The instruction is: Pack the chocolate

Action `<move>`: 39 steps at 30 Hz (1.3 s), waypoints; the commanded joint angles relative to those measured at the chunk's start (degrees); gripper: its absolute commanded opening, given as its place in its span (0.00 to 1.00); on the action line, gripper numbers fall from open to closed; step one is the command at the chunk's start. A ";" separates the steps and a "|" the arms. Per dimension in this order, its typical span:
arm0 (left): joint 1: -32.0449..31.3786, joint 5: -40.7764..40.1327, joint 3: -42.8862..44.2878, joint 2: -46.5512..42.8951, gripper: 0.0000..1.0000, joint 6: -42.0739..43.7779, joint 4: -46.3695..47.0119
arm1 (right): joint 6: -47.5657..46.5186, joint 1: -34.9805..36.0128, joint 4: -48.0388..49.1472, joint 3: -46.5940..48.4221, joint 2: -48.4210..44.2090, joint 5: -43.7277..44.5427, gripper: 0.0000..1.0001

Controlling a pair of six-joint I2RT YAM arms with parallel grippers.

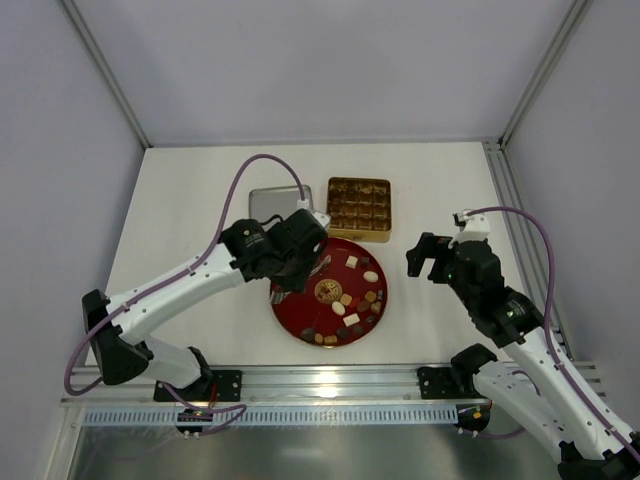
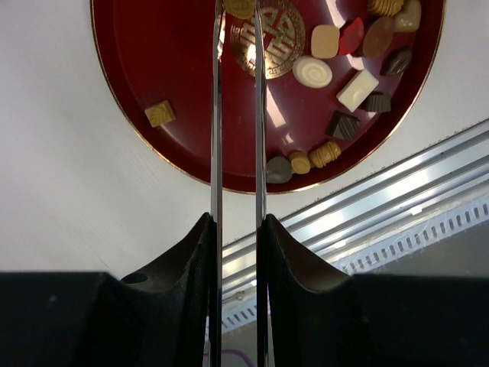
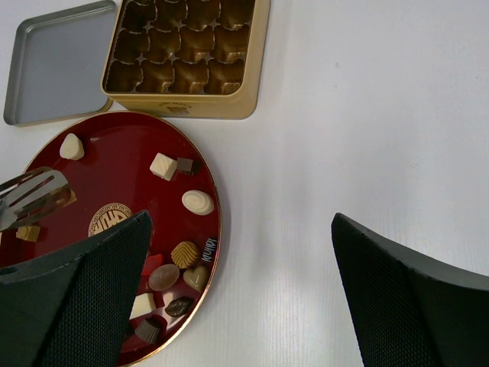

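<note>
From the top camera, the left gripper (image 1: 305,270) is hanging over the red plate (image 1: 298,312), where the chocolates (image 1: 350,305) are lying in a loose bunch. The gold tin (image 1: 359,237) is sitting just behind the plate. The right gripper (image 1: 432,262) is hanging off to the side, over the table (image 1: 200,200).

From the left wrist camera, the long thin metal fingers (image 2: 216,115) are sitting almost shut. They seem to be pinching a caramel piece (image 2: 239,6) at their tips (only its bottom edge is showing). So I think the picking-up step is done. Next, the piece needs carrying to the tin and dropping into one little cup.

From the right wrist camera, the right arm's black fingers (image 3: 76,298) are spread wide and are holding nothing. All the tin's cups showing here are looking empty, so the packing is only just starting.
</note>
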 commanded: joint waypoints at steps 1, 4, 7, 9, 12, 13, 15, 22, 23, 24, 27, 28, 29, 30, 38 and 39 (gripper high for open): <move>0.21 -2.09 5.13 2.31 0.25 2.64 3.15 | 0.10 -0.02 0.84 0.64 -0.68 0.53 1.00; 1.35 -2.17 8.30 5.21 0.25 4.13 4.21 | 0.10 -0.02 0.58 0.90 -0.68 0.62 1.00; 2.41 -2.53 12.42 8.55 0.25 5.72 4.91 | 0.10 -0.02 0.66 1.08 -0.59 0.62 1.00; 3.73 -2.53 16.10 11.27 0.25 6.86 5.35 | 0.10 -0.02 0.75 1.16 -0.33 0.62 1.00; 5.83 -2.53 21.20 14.18 0.25 7.91 6.58 | 0.19 -0.02 0.75 1.25 -0.15 0.97 1.00; 6.36 -2.53 22.44 15.32 0.25 8.27 6.84 | 0.19 -0.02 0.58 1.25 -0.15 0.97 1.00; 8.02 -2.27 25.86 18.39 0.25 9.14 7.64 | 0.19 0.07 0.49 1.34 -0.24 1.06 1.00; 11.20 -2.18 33.26 27.01 0.25 11.69 10.89 | 0.28 -0.02 -0.04 1.51 -0.33 1.50 1.00; 11.55 -2.18 33.79 27.80 0.25 11.87 11.24 | 0.28 -0.02 -0.21 1.51 -0.33 1.50 1.00; 11.81 -2.09 34.92 29.55 0.25 12.31 11.68 | 0.28 -0.02 -0.04 1.51 -0.42 1.59 1.00; 12.69 -2.00 36.86 32.45 0.25 12.49 12.74 | 0.28 -0.02 -0.48 1.51 -0.51 2.03 1.00; 12.78 -2.00 37.13 33.08 0.25 12.57 13.26 | 0.37 -0.02 -0.39 1.43 -0.59 2.11 1.00; 13.04 -2.00 37.57 33.78 0.24 12.66 13.44 | 0.37 -0.02 -0.39 1.43 -0.68 2.12 1.00; 13.13 -2.00 37.57 34.48 0.25 12.92 13.70 | 0.54 -0.02 -0.39 1.34 -0.94 2.29 1.00; 13.92 -1.74 37.66 36.77 0.25 13.28 15.11 | 0.37 -0.02 -0.22 1.16 -1.03 2.12 1.00; 13.92 -1.82 37.66 36.95 0.25 13.37 15.28 | 0.37 -0.02 -0.30 1.16 -0.95 2.12 1.00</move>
